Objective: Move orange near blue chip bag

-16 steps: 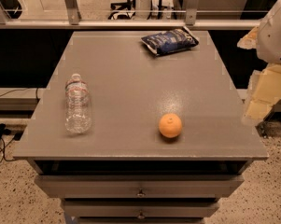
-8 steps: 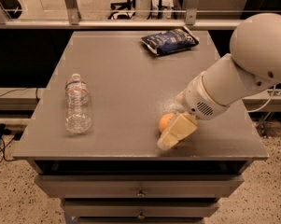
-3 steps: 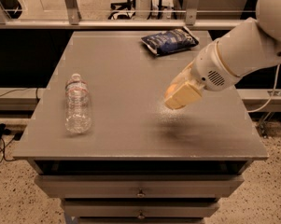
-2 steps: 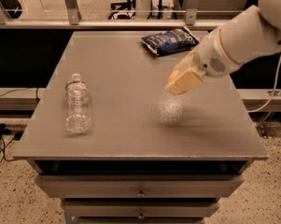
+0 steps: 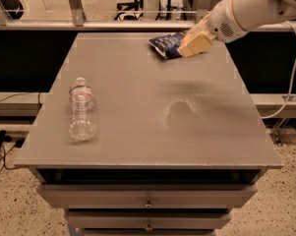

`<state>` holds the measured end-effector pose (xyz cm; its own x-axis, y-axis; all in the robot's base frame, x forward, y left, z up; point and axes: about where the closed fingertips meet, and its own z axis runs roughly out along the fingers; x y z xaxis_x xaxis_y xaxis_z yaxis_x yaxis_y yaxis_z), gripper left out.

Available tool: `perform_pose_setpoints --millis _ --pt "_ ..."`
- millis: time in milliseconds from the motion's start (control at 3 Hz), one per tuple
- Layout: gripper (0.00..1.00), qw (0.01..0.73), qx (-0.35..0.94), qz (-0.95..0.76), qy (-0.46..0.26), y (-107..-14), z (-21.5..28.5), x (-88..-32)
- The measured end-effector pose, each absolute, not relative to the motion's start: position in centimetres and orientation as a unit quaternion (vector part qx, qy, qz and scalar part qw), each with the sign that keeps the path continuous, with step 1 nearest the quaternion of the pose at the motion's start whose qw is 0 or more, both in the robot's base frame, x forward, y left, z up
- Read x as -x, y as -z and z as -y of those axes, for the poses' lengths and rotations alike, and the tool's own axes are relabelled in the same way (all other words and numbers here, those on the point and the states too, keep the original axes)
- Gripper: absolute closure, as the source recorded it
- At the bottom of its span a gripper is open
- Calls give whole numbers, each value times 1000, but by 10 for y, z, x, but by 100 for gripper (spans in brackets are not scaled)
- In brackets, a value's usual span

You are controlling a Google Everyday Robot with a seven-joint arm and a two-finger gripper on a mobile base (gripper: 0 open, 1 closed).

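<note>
My gripper (image 5: 191,46) hangs above the far right part of the grey table (image 5: 133,136), with the white arm reaching in from the upper right. It hovers over the right end of the dark blue chip bag (image 5: 164,44), which lies flat near the table's far edge. The orange is not on the table and does not show; it is hidden inside my cream-coloured fingers (image 5: 197,41), which are closed around it. The gripper's shadow falls on the table's middle right.
A clear water bottle (image 5: 82,109) lies on its side at the table's left. Drawers (image 5: 147,200) sit under the front edge. A railing runs behind the table, and a white cable (image 5: 291,68) hangs at the right.
The orange has left the table's front right, taken up by my gripper. The gripper has since moved up and away toward the far edge, reaching the blue chip bag.
</note>
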<state>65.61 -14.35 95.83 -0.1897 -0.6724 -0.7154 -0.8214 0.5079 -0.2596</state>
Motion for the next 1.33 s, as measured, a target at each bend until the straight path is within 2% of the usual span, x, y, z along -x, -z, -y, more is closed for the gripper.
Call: perform_pose_setpoints --millis 333,667,1000,1333 --pt "100 432 439 -784 -81 -933 166 -715" --pt "100 453 399 -794 -72 -919 181 -745" --pt "81 471 375 -793 -90 -909 182 -768" --pt "50 473 349 -802 -106 -889 179 -786"
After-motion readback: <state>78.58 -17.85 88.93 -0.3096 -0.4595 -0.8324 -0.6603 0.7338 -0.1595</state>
